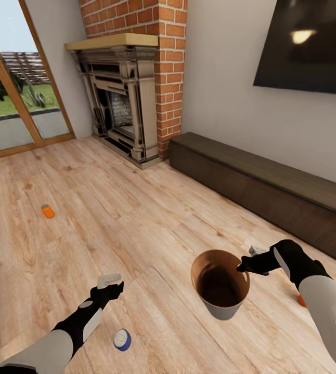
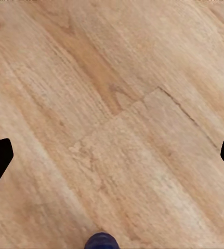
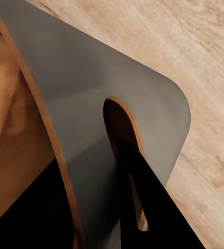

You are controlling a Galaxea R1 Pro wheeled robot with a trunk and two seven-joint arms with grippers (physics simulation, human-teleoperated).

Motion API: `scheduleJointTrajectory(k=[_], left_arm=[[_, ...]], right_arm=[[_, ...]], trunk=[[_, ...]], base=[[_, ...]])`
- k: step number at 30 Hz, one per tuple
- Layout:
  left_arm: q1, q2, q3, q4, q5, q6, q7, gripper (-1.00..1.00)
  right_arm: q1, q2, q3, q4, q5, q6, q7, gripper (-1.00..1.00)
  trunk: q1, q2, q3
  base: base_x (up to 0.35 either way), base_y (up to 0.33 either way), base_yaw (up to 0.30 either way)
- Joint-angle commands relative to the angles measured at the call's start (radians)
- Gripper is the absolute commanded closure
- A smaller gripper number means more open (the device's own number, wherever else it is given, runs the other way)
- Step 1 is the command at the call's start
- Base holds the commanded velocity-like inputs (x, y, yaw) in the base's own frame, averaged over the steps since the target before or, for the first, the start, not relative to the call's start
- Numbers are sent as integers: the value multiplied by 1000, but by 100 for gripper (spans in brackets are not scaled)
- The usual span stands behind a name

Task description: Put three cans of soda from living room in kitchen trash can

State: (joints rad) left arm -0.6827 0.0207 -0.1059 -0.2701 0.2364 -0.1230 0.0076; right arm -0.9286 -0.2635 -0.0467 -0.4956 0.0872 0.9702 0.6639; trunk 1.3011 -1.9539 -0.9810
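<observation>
Below, blue can (image 1: 122, 339) lies near left claw (image 1: 110, 281), apart.

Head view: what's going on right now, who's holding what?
The right gripper holds the trash can by its rim, off the wood floor. The left gripper is open and empty, poised near the blue can lying on the floor. One orange can sits farther off; another peeks from behind the right arm.
</observation>
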Motion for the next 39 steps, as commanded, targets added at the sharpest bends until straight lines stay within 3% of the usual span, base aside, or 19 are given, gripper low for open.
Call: scheduleJointTrajectory(k=[1,17,25,35,39], left_arm=[[0,1,0,0,0,-4,0,-100],[2,1,0,0,0,-28,-1,-100],[2,1,0,-2,1,-31,-1,-100],[2,-3,1,0,1,-27,7,-100],[1,-1,3,50,2,-25,8,-100]], right_arm=[[-1,1,-2,0,-26,9,4,100],[-1,6,4,-1,-24,7,5,100],[-1,6,5,-2,-24,7,5,100],[-1,5,5,-2,-24,7,4,100],[-1,6,5,-2,-25,7,4,100]], trunk=[[0,0,-2],[0,0,-13],[0,0,-13],[38,-70,-49],[54,-98,-67]], base=[[0,0,0],[217,0,0],[55,0,0],[3,0,0],[0,0,0]])
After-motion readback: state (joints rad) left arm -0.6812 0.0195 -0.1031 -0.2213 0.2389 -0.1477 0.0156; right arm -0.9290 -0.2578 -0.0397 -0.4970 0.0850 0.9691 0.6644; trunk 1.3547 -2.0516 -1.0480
